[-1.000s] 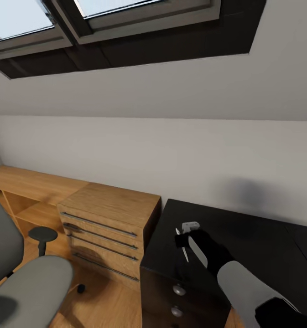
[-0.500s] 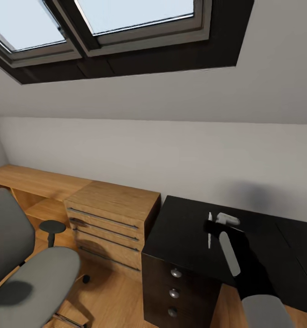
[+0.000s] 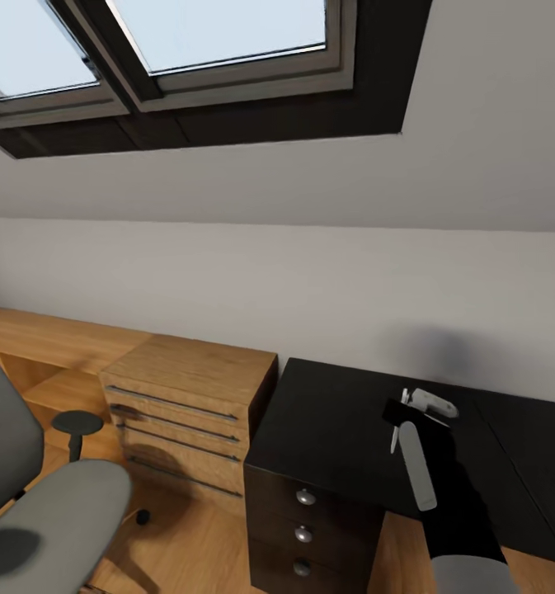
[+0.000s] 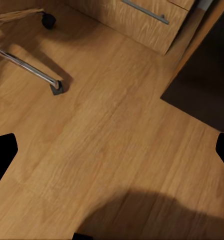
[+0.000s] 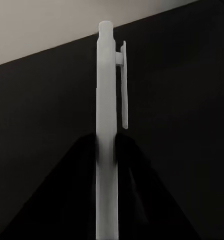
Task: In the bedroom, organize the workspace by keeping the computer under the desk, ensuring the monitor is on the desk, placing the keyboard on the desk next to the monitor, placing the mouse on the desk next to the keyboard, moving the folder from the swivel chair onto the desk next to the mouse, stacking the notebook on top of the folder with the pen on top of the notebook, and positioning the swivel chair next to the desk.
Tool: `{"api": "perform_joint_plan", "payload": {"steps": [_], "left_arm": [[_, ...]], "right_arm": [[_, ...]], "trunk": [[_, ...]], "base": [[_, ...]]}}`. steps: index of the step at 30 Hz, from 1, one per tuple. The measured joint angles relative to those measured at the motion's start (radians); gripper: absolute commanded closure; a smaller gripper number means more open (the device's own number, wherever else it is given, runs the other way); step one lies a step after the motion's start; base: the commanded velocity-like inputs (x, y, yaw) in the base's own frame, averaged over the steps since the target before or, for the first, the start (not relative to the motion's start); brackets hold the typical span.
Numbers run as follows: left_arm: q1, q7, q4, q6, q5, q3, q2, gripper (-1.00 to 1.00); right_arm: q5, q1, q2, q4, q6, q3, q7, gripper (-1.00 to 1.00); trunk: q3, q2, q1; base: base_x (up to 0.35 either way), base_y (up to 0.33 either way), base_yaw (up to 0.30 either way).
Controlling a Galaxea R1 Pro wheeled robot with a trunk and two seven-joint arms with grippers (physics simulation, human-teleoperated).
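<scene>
My right gripper (image 3: 405,417) hangs just above the glossy black desk (image 3: 326,412), shut on a slim white pen (image 3: 395,437). In the right wrist view the pen (image 5: 106,110) stands up between the two dark fingers (image 5: 134,170), its clip facing the desk top. The grey swivel chair (image 3: 54,511) stands on the wood floor at the lower left, apart from the desk. My left gripper (image 4: 112,155) is open over bare floor, and the chair's chrome base leg (image 4: 27,67) and a caster (image 4: 48,20) lie beyond it.
A light wooden drawer cabinet (image 3: 186,396) stands between the chair and the desk's black drawer unit (image 3: 306,520). A low wooden shelf (image 3: 38,338) runs along the wall at left. Skylights sit in the sloped ceiling above.
The head camera has shifted. My right gripper has carried the pen to the right, further in over the desk top from its left edge.
</scene>
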Motion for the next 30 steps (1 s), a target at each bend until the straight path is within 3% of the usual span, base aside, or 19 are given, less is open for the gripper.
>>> {"api": "perform_joint_plan", "payload": {"steps": [3,10,18,30], "left_arm": [[0.000,-0.002,0.002,0.000,0.000,0.000,0.001,-1.00],[0.000,-0.003,0.014,-0.006,0.000,0.000,0.002,-1.00],[0.000,-0.002,0.027,-0.007,-0.001,0.000,0.003,-1.00],[0.000,-0.003,0.031,-0.005,-0.001,0.000,0.003,-1.00]], "right_arm": [[0.001,0.001,-0.002,0.002,-0.005,-0.022,-0.002,1.00],[0.002,0.001,-0.015,0.003,-0.006,-0.176,0.001,1.00],[0.000,0.001,-0.016,0.004,-0.009,-0.189,0.002,1.00],[0.002,0.001,-0.016,0.037,-0.009,-0.190,0.002,1.00]], "trunk": [[0.003,0.000,0.000],[0.011,0.000,0.000],[0.020,0.000,0.000],[0.034,0.000,0.001]], "base": [[0.000,0.000,-0.226],[0.000,0.000,-0.229],[-0.021,0.000,-0.231],[-0.284,0.000,-0.232]]}}
